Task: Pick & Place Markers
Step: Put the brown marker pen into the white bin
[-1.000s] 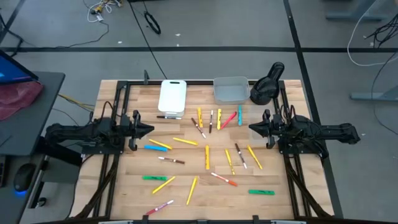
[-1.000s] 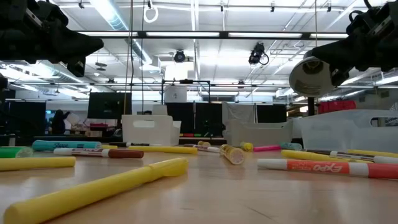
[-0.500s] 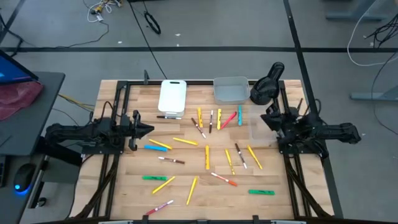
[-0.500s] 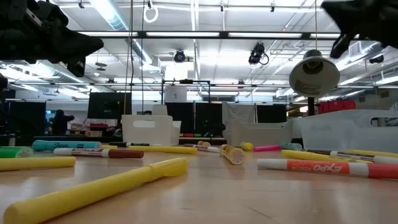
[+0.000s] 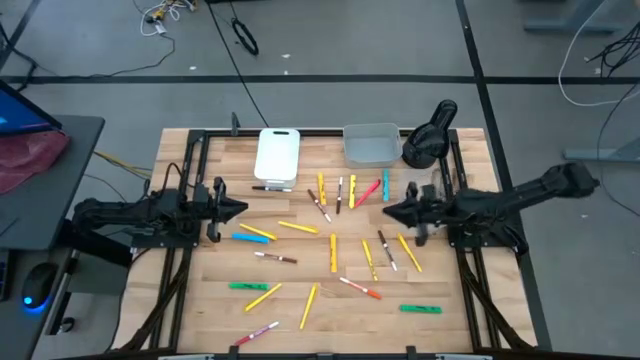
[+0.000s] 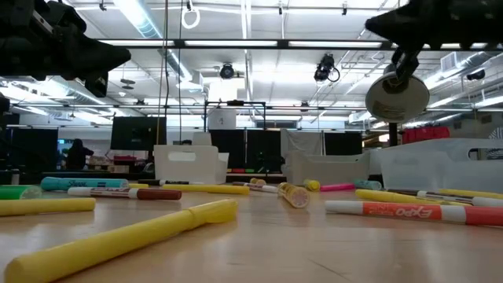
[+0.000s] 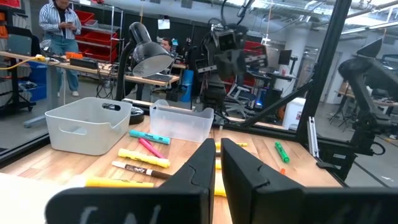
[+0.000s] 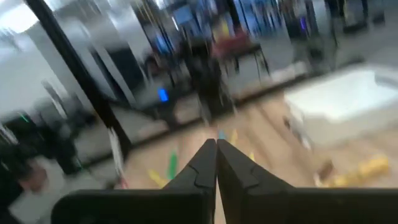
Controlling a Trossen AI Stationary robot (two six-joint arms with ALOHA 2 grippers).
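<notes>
**Wooden tabletop, both arms raised and level, nothing gripped**

Wooden tabletop point(image 5: 200, 300) carries the markers point(image 5: 333, 252), scattered loose across its middle and near half, none lifted. Right end effector point(image 5: 388, 213) reaches inward from the right edge, arm stretched nearly flat, tip hovering well above the yellow and dark markers right of centre; fingers pressed together, holding nothing. Left end effector point(image 5: 240, 208) sits at the left side, arm folded and level, pointing inward; fingers nearly closed with a thin gap, empty. A blue marker point(image 5: 244, 238) lies well below its tip. White bin point(image 5: 277, 155) and grey bin point(image 5: 370, 144) stand at the far edge, a black lamp point(image 5: 428, 137) next to the grey one. Scattered markers between the two end effectors and open wood along the left and right margins; black frame rails border both sides.
</notes>
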